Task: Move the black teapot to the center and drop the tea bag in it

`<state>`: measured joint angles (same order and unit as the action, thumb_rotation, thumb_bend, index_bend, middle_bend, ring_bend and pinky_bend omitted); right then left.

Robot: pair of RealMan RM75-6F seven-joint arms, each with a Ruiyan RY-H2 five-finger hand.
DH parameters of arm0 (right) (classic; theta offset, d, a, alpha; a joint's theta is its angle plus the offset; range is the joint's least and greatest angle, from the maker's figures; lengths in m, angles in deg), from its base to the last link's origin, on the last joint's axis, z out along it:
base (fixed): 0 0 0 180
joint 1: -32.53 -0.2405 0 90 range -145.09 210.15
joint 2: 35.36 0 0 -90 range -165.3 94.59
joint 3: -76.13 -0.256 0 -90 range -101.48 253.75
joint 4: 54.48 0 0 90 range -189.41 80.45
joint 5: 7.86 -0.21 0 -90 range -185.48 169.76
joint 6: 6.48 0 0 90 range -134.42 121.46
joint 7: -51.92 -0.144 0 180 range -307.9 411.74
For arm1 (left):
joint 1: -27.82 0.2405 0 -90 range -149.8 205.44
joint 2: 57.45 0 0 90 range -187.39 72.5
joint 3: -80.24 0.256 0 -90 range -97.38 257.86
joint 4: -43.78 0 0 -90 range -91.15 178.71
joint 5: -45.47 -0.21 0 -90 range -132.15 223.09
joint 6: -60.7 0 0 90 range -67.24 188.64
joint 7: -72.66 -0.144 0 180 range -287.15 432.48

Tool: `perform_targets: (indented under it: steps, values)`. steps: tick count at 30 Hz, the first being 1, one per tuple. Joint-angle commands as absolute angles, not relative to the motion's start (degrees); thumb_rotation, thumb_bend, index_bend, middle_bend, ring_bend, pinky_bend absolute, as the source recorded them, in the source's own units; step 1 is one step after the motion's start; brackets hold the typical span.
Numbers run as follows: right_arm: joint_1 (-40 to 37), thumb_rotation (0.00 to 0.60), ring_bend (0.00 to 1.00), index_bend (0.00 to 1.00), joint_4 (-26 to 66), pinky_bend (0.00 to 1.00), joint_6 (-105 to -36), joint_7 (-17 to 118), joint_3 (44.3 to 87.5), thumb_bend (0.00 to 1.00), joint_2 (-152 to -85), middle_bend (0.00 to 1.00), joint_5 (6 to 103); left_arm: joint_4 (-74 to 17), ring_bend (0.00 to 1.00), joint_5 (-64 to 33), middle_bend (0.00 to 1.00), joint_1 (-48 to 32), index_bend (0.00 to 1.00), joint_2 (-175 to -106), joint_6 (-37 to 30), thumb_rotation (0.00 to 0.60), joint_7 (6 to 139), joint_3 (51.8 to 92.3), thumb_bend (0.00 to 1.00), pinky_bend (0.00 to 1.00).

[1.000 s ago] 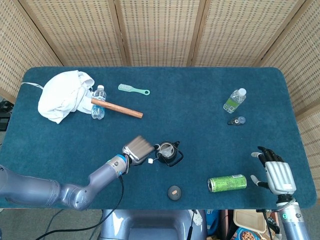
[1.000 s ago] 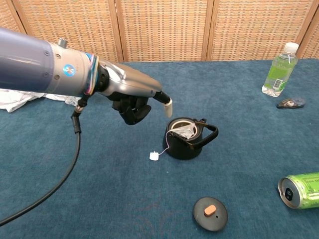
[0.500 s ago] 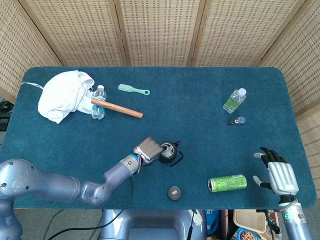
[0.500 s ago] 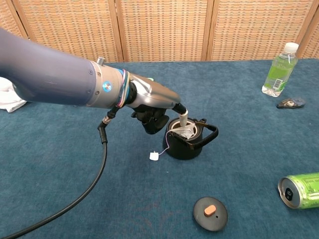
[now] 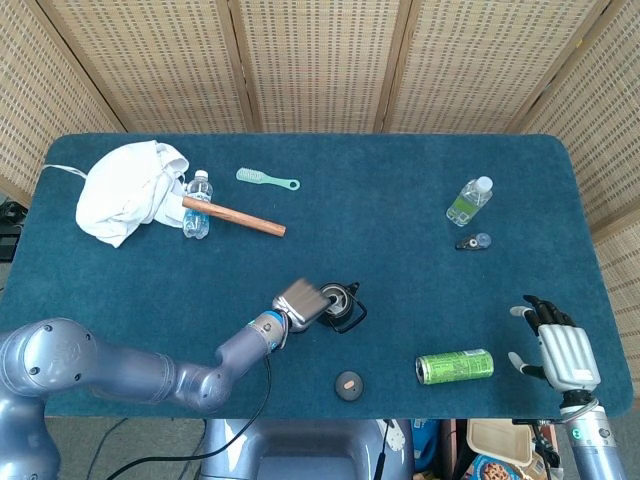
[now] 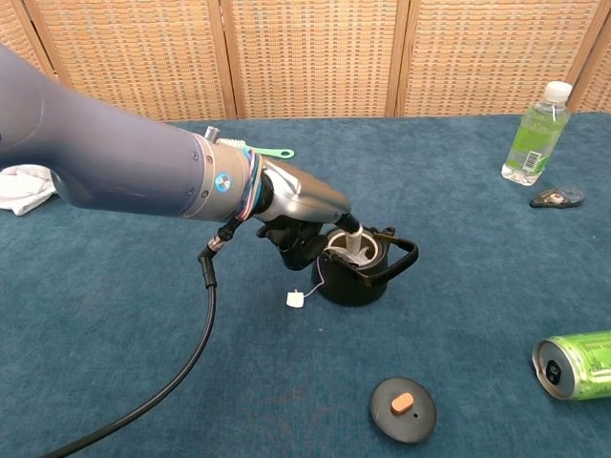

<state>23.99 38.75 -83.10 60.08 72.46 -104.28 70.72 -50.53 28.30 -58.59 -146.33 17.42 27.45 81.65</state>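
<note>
Black teapot (image 6: 360,265) is sitting lidless near frame centre on the counter (image 5: 400,200); the move looks done. Tea bag (image 6: 351,252) is lying inside, its tag (image 6: 295,299) trailing outside. Left hand (image 6: 305,215) is poking one finger into the opening, gripping nothing. Right hand (image 5: 556,345), lower right, is hanging open and empty. Probably only pushing the bag down and withdrawal left.

Left hand (image 6: 301,215) reaches forward, one finger extended; right hand (image 5: 562,350) open.

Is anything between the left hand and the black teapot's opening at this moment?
Nothing visible. The left hand has a fingertip poking into the open mouth of the black teapot; the lid lies apart on the table, nearer the camera.
</note>
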Motion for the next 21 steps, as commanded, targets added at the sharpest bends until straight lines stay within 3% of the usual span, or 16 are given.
perform_targets:
  steps: [1,7,11,21]
  values:
    - [23.96,0.600,0.19,0.31,38.76,0.31,-83.04,60.04,72.47,0.38,-104.29,0.23,70.69,-50.29,0.82,28.65,0.91,-58.79,0.18,-146.51,17.56,0.600,27.45,81.92,0.89,0.69]
    - [23.86,0.600,0.19,0.31,38.75,0.31,-82.79,60.17,72.39,0.38,-104.36,0.23,70.47,-49.75,0.82,29.20,0.91,-59.19,0.18,-146.70,16.89,0.600,27.83,82.49,0.89,0.69]
    - [23.82,0.600,0.19,0.31,38.90,0.31,-82.75,60.43,72.34,0.38,-104.30,0.23,70.36,-51.21,0.82,24.49,0.90,-56.38,0.18,-145.55,13.46,0.600,31.65,80.90,0.90,0.69]
    - [23.43,0.600,0.19,0.31,38.99,0.31,-82.38,60.60,72.06,0.38,-104.31,0.23,70.22,-59.28,0.72,12.35,0.73,-47.03,0.11,-139.40,4.51,0.600,38.52,81.58,0.89,0.69]
